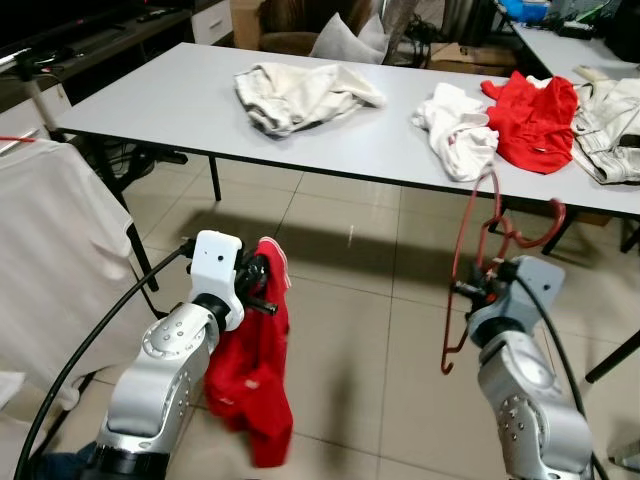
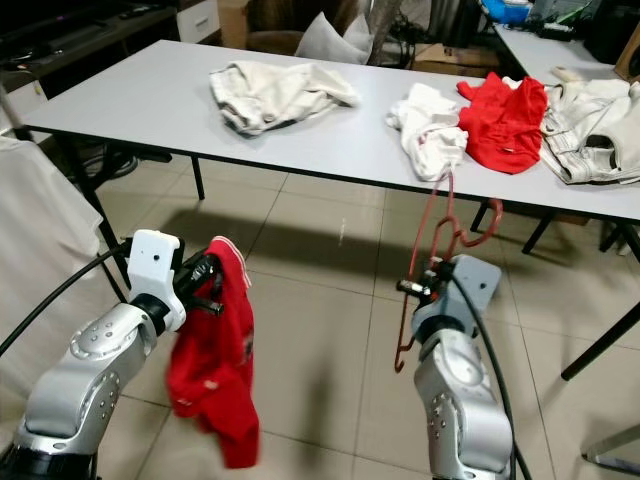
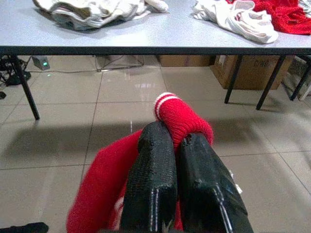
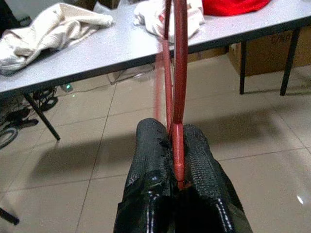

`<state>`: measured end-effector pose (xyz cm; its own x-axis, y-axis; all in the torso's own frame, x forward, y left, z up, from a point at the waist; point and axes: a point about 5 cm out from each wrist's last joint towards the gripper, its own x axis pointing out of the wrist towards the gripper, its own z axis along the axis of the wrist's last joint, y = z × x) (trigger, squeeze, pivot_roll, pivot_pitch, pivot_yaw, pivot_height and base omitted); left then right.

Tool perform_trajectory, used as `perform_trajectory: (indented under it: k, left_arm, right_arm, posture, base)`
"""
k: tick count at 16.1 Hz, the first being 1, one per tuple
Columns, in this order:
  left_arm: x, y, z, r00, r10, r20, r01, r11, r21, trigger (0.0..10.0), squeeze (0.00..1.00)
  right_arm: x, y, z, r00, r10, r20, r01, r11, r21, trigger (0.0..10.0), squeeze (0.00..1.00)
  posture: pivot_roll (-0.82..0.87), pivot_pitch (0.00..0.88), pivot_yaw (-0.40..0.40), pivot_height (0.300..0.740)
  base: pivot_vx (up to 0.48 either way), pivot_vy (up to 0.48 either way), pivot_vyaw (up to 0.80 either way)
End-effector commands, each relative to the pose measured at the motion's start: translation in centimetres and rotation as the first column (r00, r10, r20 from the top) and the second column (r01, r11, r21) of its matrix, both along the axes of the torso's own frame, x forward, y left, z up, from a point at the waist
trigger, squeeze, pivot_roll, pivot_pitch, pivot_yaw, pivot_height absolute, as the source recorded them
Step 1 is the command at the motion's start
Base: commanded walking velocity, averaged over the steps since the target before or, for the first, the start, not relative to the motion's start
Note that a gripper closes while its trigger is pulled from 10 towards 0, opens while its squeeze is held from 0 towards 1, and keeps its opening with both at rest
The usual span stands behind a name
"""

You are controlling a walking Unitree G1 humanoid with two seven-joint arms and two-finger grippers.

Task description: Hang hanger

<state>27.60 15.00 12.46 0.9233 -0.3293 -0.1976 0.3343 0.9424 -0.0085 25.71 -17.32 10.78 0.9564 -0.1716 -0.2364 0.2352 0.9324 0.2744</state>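
Note:
My right gripper (image 1: 484,286) is shut on a red wire hanger (image 1: 470,262), which stands upright in front of the grey table's (image 1: 190,95) near edge; its hook (image 1: 545,232) curls to the right. In the right wrist view the hanger (image 4: 176,73) rises from between the black fingers (image 4: 150,160). My left gripper (image 1: 262,287) is shut on a red garment (image 1: 252,375) with a white-striped cuff, which hangs down over the tiled floor. The left wrist view has the cuff (image 3: 182,116) pinched between the fingers (image 3: 155,165).
On the table lie a cream garment (image 1: 300,95), a white garment (image 1: 455,130), a red garment (image 1: 530,120) and a pale one (image 1: 610,125). A white cloth (image 1: 50,260) hangs at my left. Table legs and cardboard boxes (image 3: 243,68) stand beneath the table.

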Motion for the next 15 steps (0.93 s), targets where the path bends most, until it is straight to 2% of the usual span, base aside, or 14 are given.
perform_trajectory:
  k: [1, 5, 13, 15]
  left_arm:
    - [0.51, 0.37, 1.16, 0.999, 0.008, 0.047, -0.009, 1.000, 0.012, 10.0, 0.00]
    - [0.46, 0.51, 1.21, 0.999, 0.007, 0.046, -0.008, 1.000, 0.017, 10.0, 0.00]
    - [0.49, 0.32, 1.16, 0.999, 0.003, 0.046, -0.003, 1.000, 0.017, 10.0, 0.00]
    - [0.43, 0.15, 1.19, 0.999, 0.004, 0.042, -0.004, 1.000, 0.006, 10.0, 0.00]
  right_arm:
    - [0.37, 0.55, 0.34, 1.000, 0.017, 0.017, -0.017, 1.000, 0.014, 10.0, 0.00]
    - [0.37, 0.85, 0.30, 1.000, 0.025, 0.016, -0.025, 0.999, 0.022, 10.0, 0.00]
    - [0.45, 0.75, 0.26, 0.999, 0.031, 0.012, -0.031, 1.000, 0.000, 10.0, 0.00]
    - [0.52, 0.76, 0.32, 0.999, 0.035, 0.013, -0.035, 0.999, -0.041, 10.0, 0.00]
  posture:
    - [-0.12, 0.000, -0.009, 0.740]
    - [-0.11, 0.000, -0.007, 0.740]
    - [-0.12, 0.000, -0.005, 0.740]
    - [-0.12, 0.000, -0.005, 0.740]
  base:
    - [0.000, 0.364, 0.00]
    - [0.000, 0.370, -0.70]
    - [0.000, 0.368, 0.00]
    - [0.000, 0.000, 0.00]
